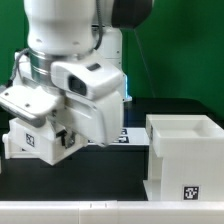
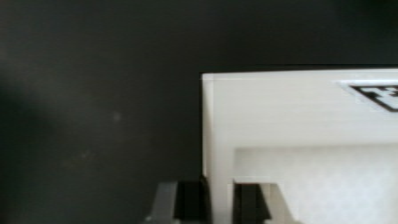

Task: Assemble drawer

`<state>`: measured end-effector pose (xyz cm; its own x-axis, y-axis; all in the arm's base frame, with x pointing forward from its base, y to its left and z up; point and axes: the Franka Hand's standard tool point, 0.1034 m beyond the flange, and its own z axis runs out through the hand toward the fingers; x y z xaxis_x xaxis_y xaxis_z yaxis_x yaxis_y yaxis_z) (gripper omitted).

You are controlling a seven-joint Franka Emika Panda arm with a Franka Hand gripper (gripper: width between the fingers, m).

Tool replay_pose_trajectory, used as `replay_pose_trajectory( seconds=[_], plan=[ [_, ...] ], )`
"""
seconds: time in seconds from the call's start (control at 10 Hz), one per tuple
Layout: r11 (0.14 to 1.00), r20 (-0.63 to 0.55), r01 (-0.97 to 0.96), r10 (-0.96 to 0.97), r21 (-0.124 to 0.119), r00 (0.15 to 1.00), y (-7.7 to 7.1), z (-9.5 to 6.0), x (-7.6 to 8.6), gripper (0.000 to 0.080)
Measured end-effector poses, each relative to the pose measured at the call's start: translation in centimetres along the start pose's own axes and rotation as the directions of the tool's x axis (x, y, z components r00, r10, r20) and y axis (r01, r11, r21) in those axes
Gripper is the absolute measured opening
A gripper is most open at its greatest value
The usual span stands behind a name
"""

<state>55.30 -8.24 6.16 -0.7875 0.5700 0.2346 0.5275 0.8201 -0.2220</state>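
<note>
The drawer tray [image 1: 28, 140] is being held well off to the exterior view's left of the drawer box [image 1: 180, 150], in the air above the black table [image 1: 110, 168], with a marker tag facing the camera. The white arm [image 1: 70, 40] is leaning down over it and covering most of its top.

In the wrist view, the gripper [image 2: 217, 203] is straddling one upright wall of the tray. One of the fingers [image 2: 175, 203] is lying on the outer face, over the dark table, and the other is standing inside the tray over its pale floor. The jaws are narrow and are pinching that thin wall between them, with both pads pressing flat against it. The wall's corner is lying ahead of the fingertips, where a second wall is branching off. A marker tag [image 2: 377, 96] is showing on that second wall, partly cut off by the frame.

Between the tray and the drawer box, bare black tabletop is showing.

The drawer box is standing upright on the table with its open side up, apart from the arm and the tray. A small tag [image 1: 190, 191] is showing low on its front face.

A green wall [image 1: 170, 50] is filling the background behind the drawer box. A pale strip [image 1: 110, 212] is running along the table's near edge below it.
</note>
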Motion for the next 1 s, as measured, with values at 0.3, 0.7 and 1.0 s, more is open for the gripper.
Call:
replay_pose_trajectory(
  seconds=[0.3,0.7,1.0],
  plan=[
    [0.986,-0.056,0.163,-0.160,0.037,0.985,1.6,2.7,0.5,0.0038],
    [0.950,-0.064,0.307,-0.304,0.054,0.951,1.3,2.9,-0.4,0.0038],
    [0.951,-0.065,0.305,-0.301,0.055,0.951,1.2,3.0,-0.4,0.0363]
  ],
)
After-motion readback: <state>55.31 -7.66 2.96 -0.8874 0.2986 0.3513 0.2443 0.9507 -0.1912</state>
